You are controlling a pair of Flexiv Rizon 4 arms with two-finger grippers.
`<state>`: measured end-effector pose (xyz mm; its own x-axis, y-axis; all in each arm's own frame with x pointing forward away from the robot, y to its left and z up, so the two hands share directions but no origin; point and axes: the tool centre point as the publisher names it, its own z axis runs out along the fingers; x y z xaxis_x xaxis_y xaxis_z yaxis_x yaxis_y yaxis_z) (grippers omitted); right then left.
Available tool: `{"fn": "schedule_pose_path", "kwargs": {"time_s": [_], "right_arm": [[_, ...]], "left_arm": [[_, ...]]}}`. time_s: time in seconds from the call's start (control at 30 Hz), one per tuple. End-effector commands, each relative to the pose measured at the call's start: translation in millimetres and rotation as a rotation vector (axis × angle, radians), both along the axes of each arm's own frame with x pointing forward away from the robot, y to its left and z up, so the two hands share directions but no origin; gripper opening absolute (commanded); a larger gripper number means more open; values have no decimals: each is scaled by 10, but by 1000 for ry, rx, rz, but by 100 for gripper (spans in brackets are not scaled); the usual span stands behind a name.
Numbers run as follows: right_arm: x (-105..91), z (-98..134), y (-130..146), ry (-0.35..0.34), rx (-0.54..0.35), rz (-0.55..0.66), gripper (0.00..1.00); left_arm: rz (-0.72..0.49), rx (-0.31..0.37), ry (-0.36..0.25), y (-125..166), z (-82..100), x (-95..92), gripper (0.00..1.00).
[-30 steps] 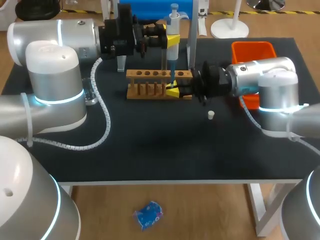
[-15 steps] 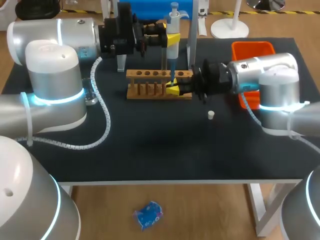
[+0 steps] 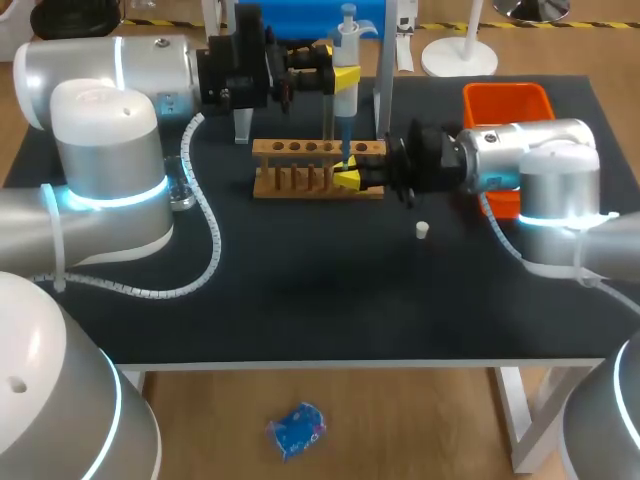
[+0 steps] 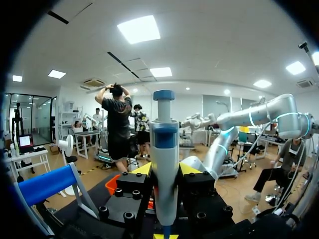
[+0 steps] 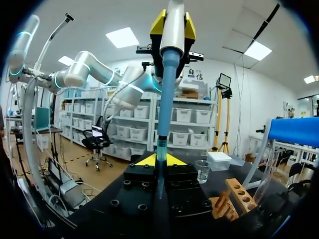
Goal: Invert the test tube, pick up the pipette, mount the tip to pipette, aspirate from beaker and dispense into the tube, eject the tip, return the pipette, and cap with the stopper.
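My left gripper (image 3: 345, 78) is shut on the white pipette (image 3: 346, 50), which it holds upright above the wooden tube rack (image 3: 300, 150). The pipette's blue shaft (image 3: 341, 135) points straight down into a small pipette tip. My right gripper (image 3: 348, 180) is shut on that tip in front of the rack's right end. In the left wrist view the pipette (image 4: 164, 149) stands between the fingers of the left gripper (image 4: 165, 169). The right wrist view has the right gripper (image 5: 158, 160) under the blue shaft (image 5: 167, 94). A white stopper (image 3: 422, 230) lies on the mat near the right arm.
An orange bin (image 3: 505, 98) sits at the back right behind my right arm. A clear glass beaker (image 5: 202, 171) stands on the mat beyond the rack (image 5: 230, 196). A blue-topped stand (image 3: 310, 18) rises at the back. Open black mat lies toward the front edge.
My right arm's wrist housing has shifted slightly. Both grippers, the pipette and the tip stay where they were.
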<state>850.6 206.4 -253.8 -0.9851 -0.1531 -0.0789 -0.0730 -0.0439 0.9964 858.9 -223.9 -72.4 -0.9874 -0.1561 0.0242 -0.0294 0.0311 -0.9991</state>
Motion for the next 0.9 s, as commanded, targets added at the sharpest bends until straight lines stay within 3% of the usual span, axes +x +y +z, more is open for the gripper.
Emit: {"fn": "schedule_pose_path", "kwargs": {"time_s": [0.03, 0.33, 0.9], "right_arm": [[8, 108, -1, -21, -15, 1, 0], [20, 138, 8, -47, -27, 1, 0], [-26, 162, 34, -8, -24, -61, 0]], "left_arm": [[4, 0, 1, -2, -74, -5, 0], [4, 0, 1, -2, -74, -5, 0], [4, 0, 1, -2, -74, -5, 0]]}}
